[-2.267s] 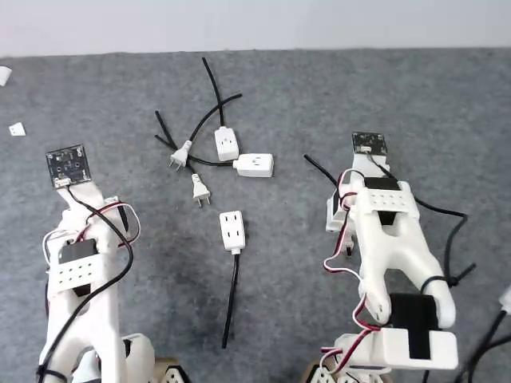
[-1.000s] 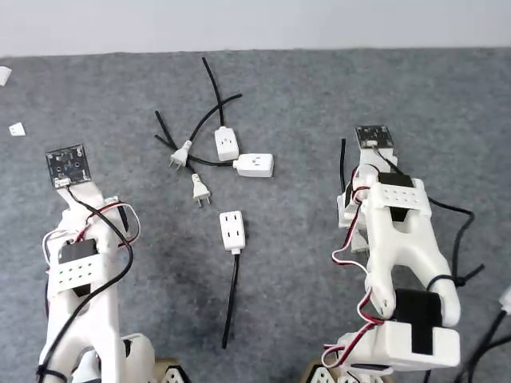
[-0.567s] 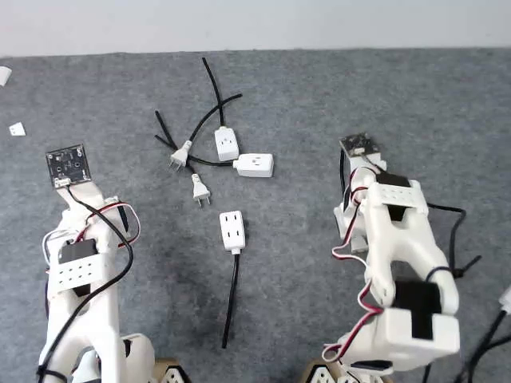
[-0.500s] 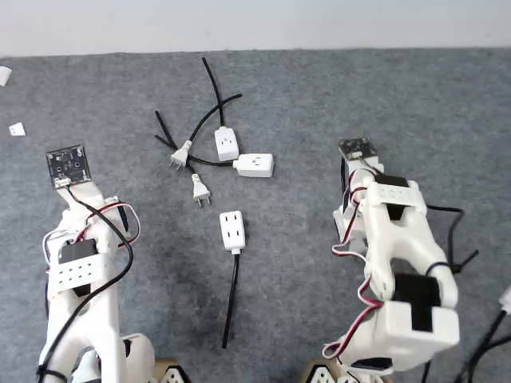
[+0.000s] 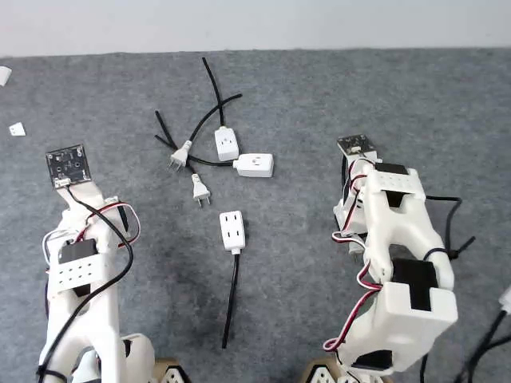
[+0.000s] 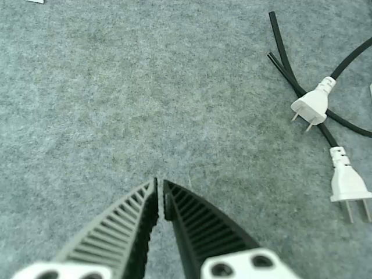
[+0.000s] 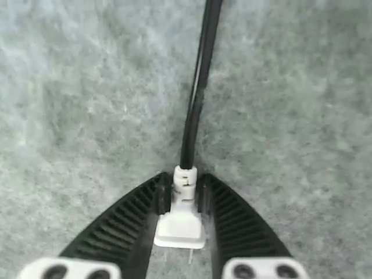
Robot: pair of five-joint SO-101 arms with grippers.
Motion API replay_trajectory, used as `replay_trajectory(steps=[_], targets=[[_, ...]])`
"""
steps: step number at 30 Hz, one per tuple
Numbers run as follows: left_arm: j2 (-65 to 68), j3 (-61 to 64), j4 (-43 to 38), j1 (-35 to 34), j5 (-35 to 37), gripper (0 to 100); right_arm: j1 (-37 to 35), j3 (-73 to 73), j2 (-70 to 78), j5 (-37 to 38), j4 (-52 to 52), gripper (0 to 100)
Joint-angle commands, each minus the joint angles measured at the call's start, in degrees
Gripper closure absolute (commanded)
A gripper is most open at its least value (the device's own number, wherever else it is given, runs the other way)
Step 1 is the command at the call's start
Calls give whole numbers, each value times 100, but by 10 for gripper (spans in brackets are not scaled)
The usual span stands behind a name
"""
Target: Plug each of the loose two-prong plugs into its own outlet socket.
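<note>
White and probably light, the hard-bodied plug (image 7: 181, 218) sits pinched by its flat sides in the right pincer (image 7: 183, 179), well apart from the triple outlet socket (image 5: 231, 229), its limp black cord (image 7: 197, 87) likely to drag, while the left pincer (image 6: 160, 185) is pressed together, empty.

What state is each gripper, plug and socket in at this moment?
left gripper: shut, holding nothing.
right gripper: shut on the third plug.
third plug: clamped between the fingers, unplugged.
upper plug: lying loose, unplugged.
lower plug: lying loose, unplugged.
top socket: empty.
side socket: empty.
near socket: empty.
</note>
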Motion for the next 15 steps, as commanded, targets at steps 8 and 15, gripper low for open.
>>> replay_trajectory(steps=[8, 15], targets=[[-132, -119, -79, 18, -62, 987, 40, -501, -884, -413, 725, 991], [-114, -356, 536, 193, -97, 987, -1235, -448, -2905, -659, 1622, 991]])
